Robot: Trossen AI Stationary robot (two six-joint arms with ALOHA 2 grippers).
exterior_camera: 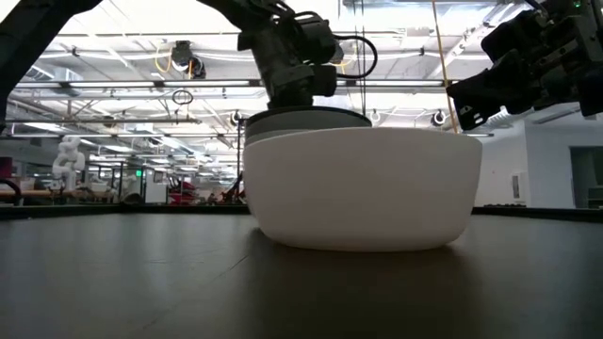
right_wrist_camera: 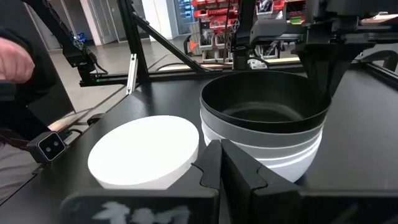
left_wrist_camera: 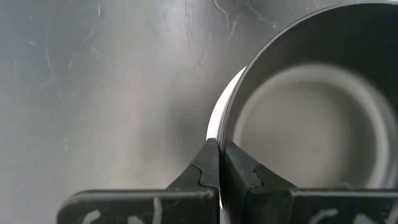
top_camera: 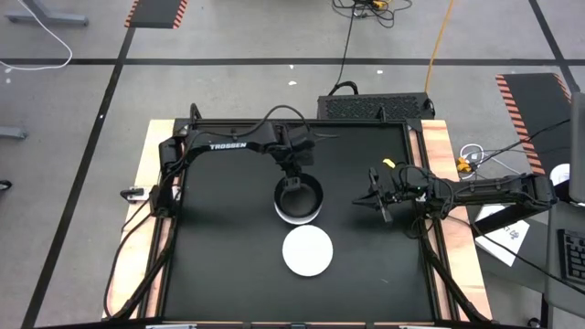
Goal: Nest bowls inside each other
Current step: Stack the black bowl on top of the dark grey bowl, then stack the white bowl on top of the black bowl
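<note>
A white bowl is sitting nearest the low camera, filling the middle of the frame on the black table; from above it is showing as a white disc, standing upright, near the table's front. Just behind it a stack is standing at table centre: a black bowl nested in a grey one, with white bowls beneath. The left gripper is hovering over the stack's far rim, its fingers closed on the black rim, one inside and one outside, pinching it. The right gripper is waiting to the stack's right, raised off the table, shut and empty. The bowls are looking light, stiff and smooth, probably plastic, so they are likely slipping easily on each other and on the table; the rim seems the sensible place to take hold, one finger inside and one outside. The tabletop is lying flat, dark and scuffed, framed by wooden borders. Beyond it, a workshop with shelves, cables and ceiling lights is stretching away, and part of a person is showing at the table's left.
</note>
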